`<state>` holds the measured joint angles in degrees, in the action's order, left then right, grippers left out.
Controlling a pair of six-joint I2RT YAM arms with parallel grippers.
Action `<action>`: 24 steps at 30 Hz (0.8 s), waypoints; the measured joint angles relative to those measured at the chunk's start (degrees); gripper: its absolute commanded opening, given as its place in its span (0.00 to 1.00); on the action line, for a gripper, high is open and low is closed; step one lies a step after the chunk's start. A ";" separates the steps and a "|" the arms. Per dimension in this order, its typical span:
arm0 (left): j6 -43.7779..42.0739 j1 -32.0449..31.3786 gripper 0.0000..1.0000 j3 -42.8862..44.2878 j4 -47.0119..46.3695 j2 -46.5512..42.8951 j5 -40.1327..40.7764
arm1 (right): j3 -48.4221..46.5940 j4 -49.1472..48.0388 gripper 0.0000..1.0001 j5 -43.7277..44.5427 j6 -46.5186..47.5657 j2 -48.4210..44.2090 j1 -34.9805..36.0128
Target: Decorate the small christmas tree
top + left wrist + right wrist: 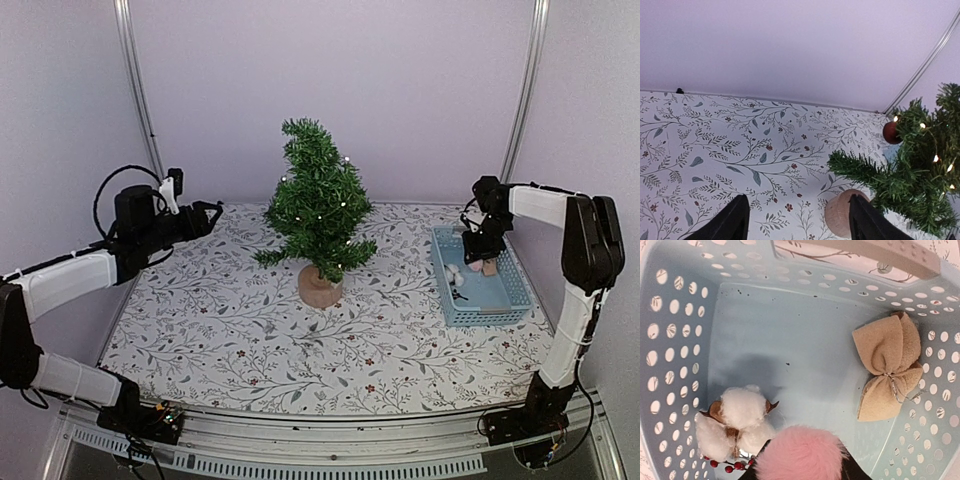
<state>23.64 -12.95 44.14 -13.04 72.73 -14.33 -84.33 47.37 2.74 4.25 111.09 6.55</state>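
The small christmas tree stands mid-table on its round wooden base, with tiny lights lit among the branches. In the left wrist view the tree carries a dark red ball. My left gripper hovers left of the tree, open and empty; its fingers frame bare tablecloth and the base. My right gripper is down inside the blue basket. It is shut on a fluffy pink pompom.
The basket's perforated wall surrounds a white cotton sprig with red berries and a tan felt bow. A floral cloth covers the table. Pale walls with metal posts enclose the back and sides.
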 measured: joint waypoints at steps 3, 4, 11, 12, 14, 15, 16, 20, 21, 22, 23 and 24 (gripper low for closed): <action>0.22 0.00 0.85 -0.07 -0.63 -2.23 1.40 | 0.00 0.00 0.34 -1.03 -0.87 -1.31 -0.20; 0.52 0.00 0.90 -0.22 -1.36 -3.15 2.01 | -0.02 0.00 0.34 -1.70 -1.22 -1.81 -0.28; 6.99 1.27 0.99 -7.80 -8.50 -13.99 7.72 | -0.13 -2.82 0.34 -10.32 -5.62 -8.44 -1.01; 7.28 1.79 0.99 -8.48 -9.20 -15.06 7.48 | -0.11 -4.17 0.34 -12.39 -6.73 -10.16 -1.01; 7.15 2.29 0.99 -8.13 -9.51 -15.61 6.60 | 0.02 -7.69 0.34 -17.09 -9.33 -13.99 -1.01; 6.58 2.29 0.99 -7.39 -9.22 -15.50 5.73 | 0.24 -9.64 0.34 -19.26 -10.75 -15.67 -1.01; 5.81 2.08 0.99 -6.29 -8.70 -15.21 4.85 | 0.66 -12.50 0.34 -21.88 -12.46 -17.75 -0.98; 0.31 -2.75 0.99 -1.11 -7.06 -14.47 3.08 | 3.61 -24.02 0.34 -31.47 -20.02 -24.72 -0.70; -1.49 -5.01 0.99 0.07 -6.84 -14.40 2.80 | 4.37 -26.60 0.34 -33.46 -21.70 -25.81 -0.48; -2.93 -7.15 0.99 1.01 -6.69 -14.25 2.84 | 4.96 -28.72 0.34 -34.99 -23.21 -26.49 -0.28; -5.11 -9.86 0.99 2.32 -6.36 -13.84 2.78 | 5.68 -31.21 0.34 -36.79 -25.07 -27.15 0.02; -6.75 -12.31 0.98 3.54 -6.27 -13.33 2.80 | 6.45 -33.64 0.34 -38.40 -26.49 -27.61 0.42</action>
<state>16.88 -25.26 47.68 -19.31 59.40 -11.53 -77.89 13.74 -35.66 -22.24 83.48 6.96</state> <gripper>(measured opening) 0.994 0.343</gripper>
